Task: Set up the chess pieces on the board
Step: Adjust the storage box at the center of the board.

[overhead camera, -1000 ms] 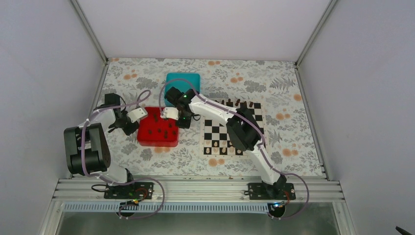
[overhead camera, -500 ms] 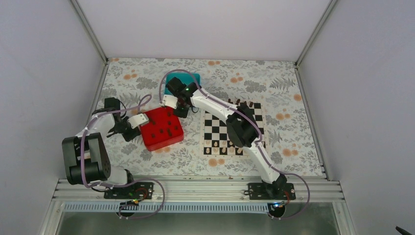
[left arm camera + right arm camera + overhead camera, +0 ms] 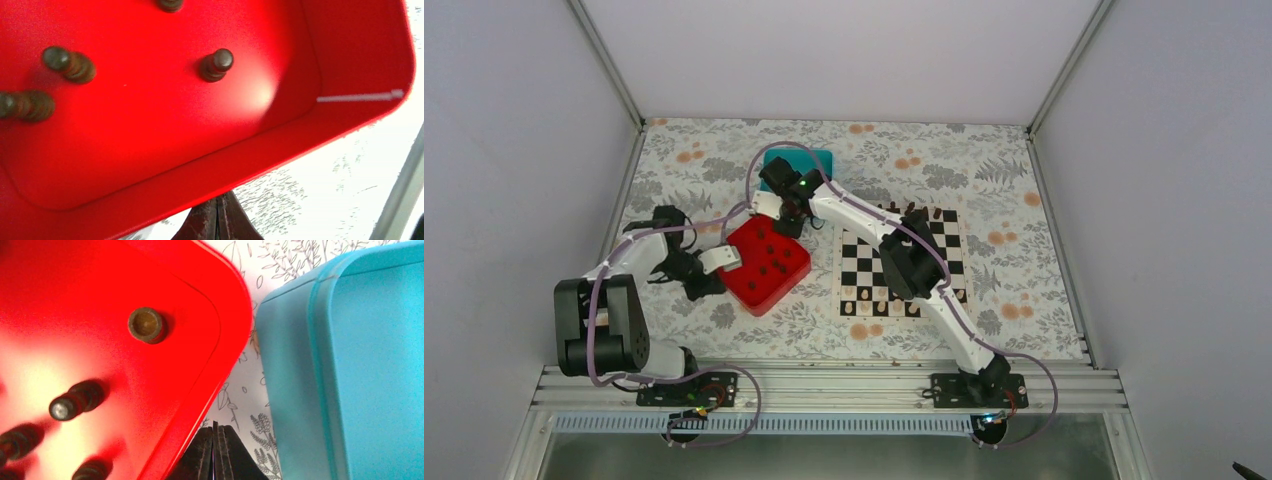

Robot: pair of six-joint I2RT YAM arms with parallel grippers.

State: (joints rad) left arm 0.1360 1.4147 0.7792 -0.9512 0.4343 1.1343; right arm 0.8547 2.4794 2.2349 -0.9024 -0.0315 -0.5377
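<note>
- The red tray [image 3: 752,290] has turned from square-on to corner-on and has slid a little toward the board [image 3: 864,275].
- Most dark chess pieces [image 3: 771,256] lie in the tray; a few stand on the board's far row. Setup looks well along.
- The left arm is folded, with the left end effector [image 3: 724,262] at the tray's left edge.
- The right arm reaches across, with the right end effector [image 3: 769,208] at the tray's far corner beside the teal box [image 3: 809,160].
- Both sets of jaws are together at the rim; I cannot tell whether they pinch it.

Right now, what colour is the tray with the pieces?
The tray is red, clearest in left wrist view.

The left arm [image 3: 634,255] and right arm [image 3: 854,218] share white links, black joints, mauve cables [image 3: 592,310].
</note>
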